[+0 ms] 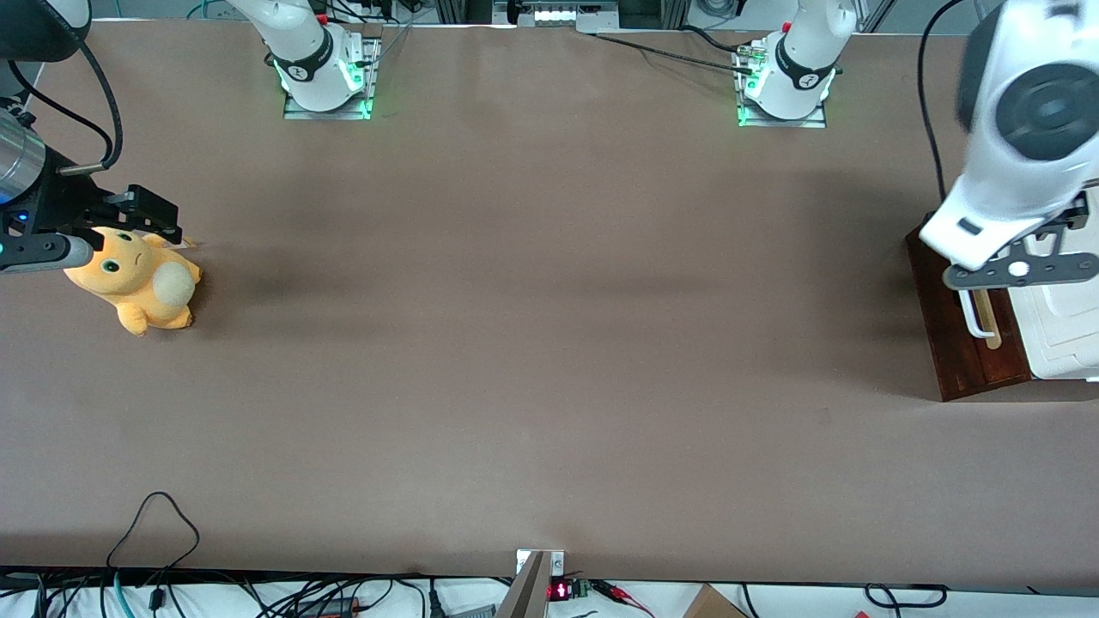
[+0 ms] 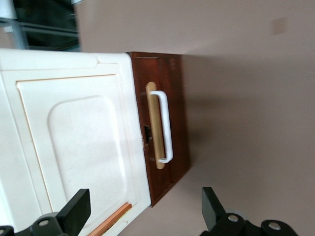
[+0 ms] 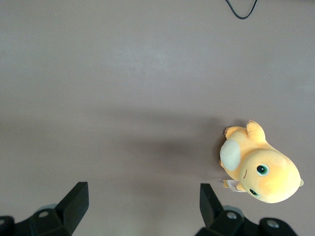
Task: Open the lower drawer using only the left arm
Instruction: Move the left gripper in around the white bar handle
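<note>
The lower drawer's dark reddish-brown front (image 1: pixel 962 343) stands at the working arm's end of the table, under the cabinet's white top. Its white U-shaped handle (image 1: pixel 974 316) lies over a tan strip. No pale inside shows. The left arm (image 1: pixel 1013 163) hangs above the cabinet and shows its own gripper in the front view. In the left wrist view the gripper (image 2: pixel 145 209) is open and empty, well above the cabinet's edge. One finger (image 2: pixel 78 206) is over the white top and the other over bare table. The drawer front (image 2: pixel 174 98), handle (image 2: pixel 166 125) and strip (image 2: pixel 153 123) are apart from the fingers.
The cabinet's white moulded top (image 1: pixel 1069 330) (image 2: pixel 74 137) fills the table's edge at the working arm's end. An orange plush toy (image 1: pixel 137 283) (image 3: pixel 261 172) lies at the parked arm's end. A black cable loop (image 1: pixel 154 524) lies near the front camera's edge.
</note>
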Controlling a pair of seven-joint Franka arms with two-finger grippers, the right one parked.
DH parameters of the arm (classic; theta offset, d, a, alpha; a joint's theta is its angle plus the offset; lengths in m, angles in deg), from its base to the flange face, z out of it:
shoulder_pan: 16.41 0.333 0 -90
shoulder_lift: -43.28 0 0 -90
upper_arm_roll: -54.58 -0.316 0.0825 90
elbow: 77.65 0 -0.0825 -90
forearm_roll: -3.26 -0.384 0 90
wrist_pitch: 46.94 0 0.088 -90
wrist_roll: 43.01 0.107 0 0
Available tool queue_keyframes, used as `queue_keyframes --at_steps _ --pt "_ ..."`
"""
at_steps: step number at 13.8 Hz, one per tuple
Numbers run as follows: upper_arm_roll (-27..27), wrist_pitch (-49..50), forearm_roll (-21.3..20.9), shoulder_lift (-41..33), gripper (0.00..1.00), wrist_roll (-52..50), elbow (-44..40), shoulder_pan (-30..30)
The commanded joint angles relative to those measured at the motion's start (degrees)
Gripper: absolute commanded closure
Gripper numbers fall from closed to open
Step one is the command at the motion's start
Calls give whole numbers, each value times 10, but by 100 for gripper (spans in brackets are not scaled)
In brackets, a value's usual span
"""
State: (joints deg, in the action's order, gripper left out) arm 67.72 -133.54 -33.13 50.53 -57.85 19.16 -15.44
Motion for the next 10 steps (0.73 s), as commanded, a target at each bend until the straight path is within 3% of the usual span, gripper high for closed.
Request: queue_keyframes --at_steps 1,7,10 --pt "36 7 -91 9 1 -108 65 4" --pt "93 52 -243 62 1 -318 197 4" --pt "100 69 -296 112 1 -397 247 7"
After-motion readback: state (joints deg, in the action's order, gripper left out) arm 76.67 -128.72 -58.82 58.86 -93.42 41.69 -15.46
